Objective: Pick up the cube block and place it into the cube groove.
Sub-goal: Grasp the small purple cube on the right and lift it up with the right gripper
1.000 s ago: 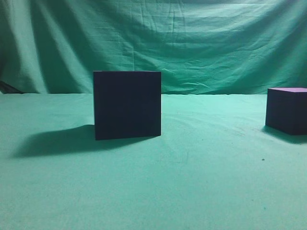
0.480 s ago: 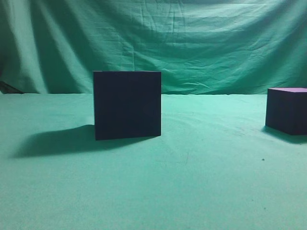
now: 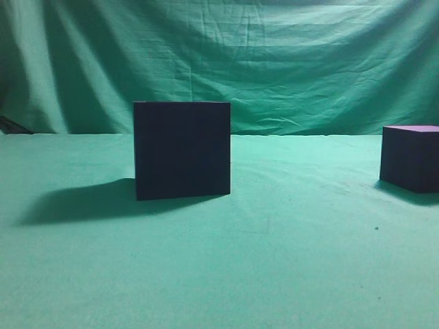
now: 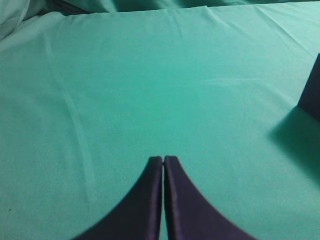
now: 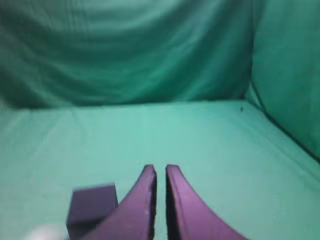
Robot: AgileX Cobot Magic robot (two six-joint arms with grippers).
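Note:
The cube groove point(image 3: 182, 149), a large near-black box with plain sides, stands left of centre on the green cloth; its opening is not visible. One edge of it shows at the right border of the left wrist view point(image 4: 312, 92). The cube block point(image 3: 411, 156), small and dark purple with a lighter top, sits at the far right. In the right wrist view the cube block point(image 5: 92, 206) lies low and left of my right gripper point(image 5: 160, 169), apart from it. That gripper is shut and empty, with a narrow slit between the fingers. My left gripper point(image 4: 163, 159) is shut and empty over bare cloth.
Green cloth covers the table point(image 3: 288, 260) and hangs as a backdrop point(image 3: 274, 62). A cloth wall point(image 5: 290, 75) rises at the right of the right wrist view. Neither arm shows in the exterior view.

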